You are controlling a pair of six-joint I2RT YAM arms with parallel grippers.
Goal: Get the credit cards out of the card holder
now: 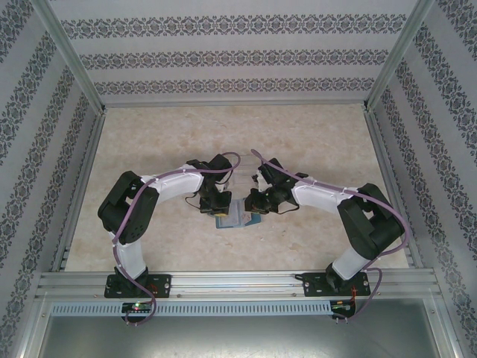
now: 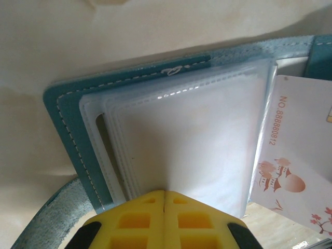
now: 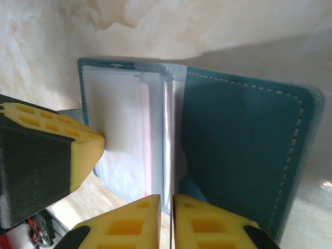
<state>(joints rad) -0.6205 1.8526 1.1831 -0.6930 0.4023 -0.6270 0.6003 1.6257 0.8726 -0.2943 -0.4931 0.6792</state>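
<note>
Beige tabletop (image 2: 155,31); card holder (image 2: 67,119) seemingly under left claw (image 2: 164,193)

I work in a lab test booth — bare aluminium frame posts (image 1: 71,58), patterned wallpaper panels (image 1: 238,56) as walls, a marble-look tabletop (image 1: 223,134), a metal rail (image 1: 238,283) at the near edge.

Blocked: left gripper (image 1: 220,208) and right gripper (image 1: 251,208) crowd either side of card holder (image 1: 235,220) | Free: open table (image 1: 223,134) on its far side.
</note>
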